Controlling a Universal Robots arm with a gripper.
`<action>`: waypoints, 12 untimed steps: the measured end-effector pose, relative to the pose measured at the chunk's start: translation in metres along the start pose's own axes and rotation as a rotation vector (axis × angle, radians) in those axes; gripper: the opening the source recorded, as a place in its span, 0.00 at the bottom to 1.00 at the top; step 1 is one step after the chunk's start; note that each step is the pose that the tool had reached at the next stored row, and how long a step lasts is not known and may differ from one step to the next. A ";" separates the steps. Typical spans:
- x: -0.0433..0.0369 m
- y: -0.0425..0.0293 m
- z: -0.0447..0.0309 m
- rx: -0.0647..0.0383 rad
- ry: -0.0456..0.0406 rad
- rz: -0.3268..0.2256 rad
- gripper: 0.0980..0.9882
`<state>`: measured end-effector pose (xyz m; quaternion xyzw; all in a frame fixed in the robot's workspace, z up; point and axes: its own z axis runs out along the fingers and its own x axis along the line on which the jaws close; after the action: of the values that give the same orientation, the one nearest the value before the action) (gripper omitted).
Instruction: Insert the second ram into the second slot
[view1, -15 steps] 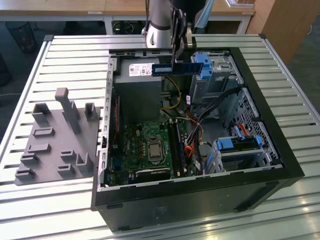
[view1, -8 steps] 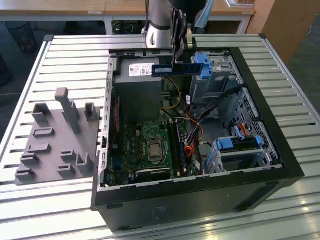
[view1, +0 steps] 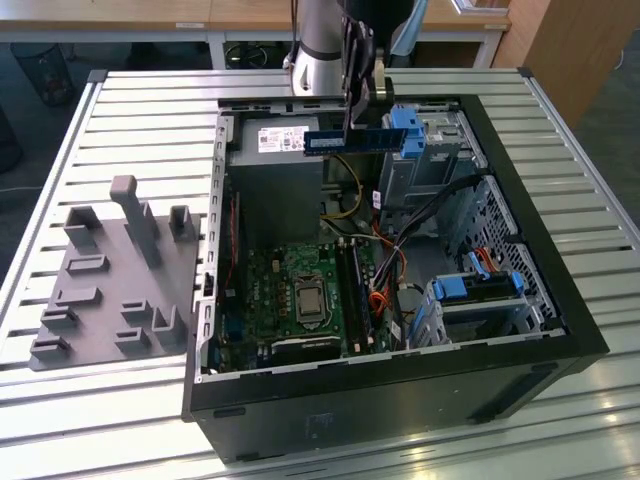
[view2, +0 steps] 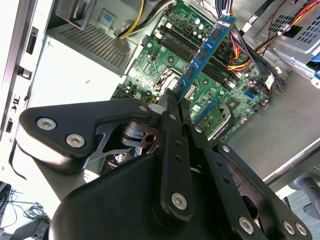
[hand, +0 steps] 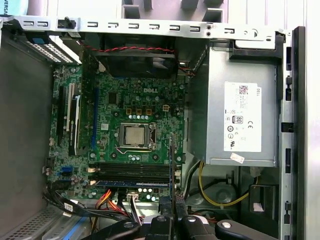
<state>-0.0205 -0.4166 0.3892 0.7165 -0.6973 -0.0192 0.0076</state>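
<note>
Slatted table (view1: 130, 110), one open computer case (view1: 400, 405), pincer (view1: 349, 128) clamping one ram (view1: 352, 142)

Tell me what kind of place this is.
Probably a robotics lab or test bench. An open computer case lies on a slatted metal table. A robot arm's gripper holds a blue memory stick above it, and office desks stand behind.

A white printed label (hand: 242, 116) with a small code square sits on the grey power supply (hand: 216, 65). White lettering marks the green motherboard (hand: 112, 112). The wording cannot be told for sure.
</note>
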 end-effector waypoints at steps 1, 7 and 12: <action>0.0003 0.0000 0.0000 0.000 0.0001 0.000 0.04; 0.0019 0.0001 0.0000 0.000 0.0000 0.000 0.04; 0.0043 0.0001 -0.0001 0.000 0.0000 0.000 0.04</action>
<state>-0.0205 -0.4210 0.3892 0.7165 -0.6973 -0.0192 0.0076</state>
